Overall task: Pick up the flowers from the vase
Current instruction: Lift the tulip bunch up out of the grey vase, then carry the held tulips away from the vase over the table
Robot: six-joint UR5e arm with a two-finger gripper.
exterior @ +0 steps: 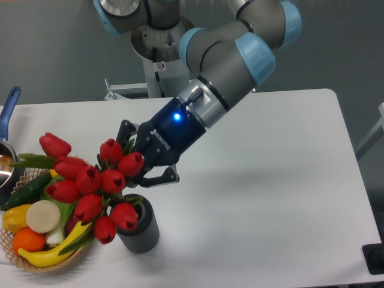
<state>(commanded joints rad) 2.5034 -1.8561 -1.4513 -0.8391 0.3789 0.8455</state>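
The flowers (90,180), a bunch of red tulip buds with green leaves, are held above the vase (141,231), a short dark ribbed cylinder near the table's front left. The bunch leans left over the basket. My gripper (133,155) reaches down from the upper right at the bunch's right side. Its jaws are closed around the stems, behind the buds. The stems lie between the fingers. The stems are hidden behind buds and leaves.
A woven basket (36,264) of fruit and vegetables sits at the front left, well below the bunch's leaves. A blue-handled pot (7,120) stands at the left edge. A dark object (375,258) sits at the front right corner.
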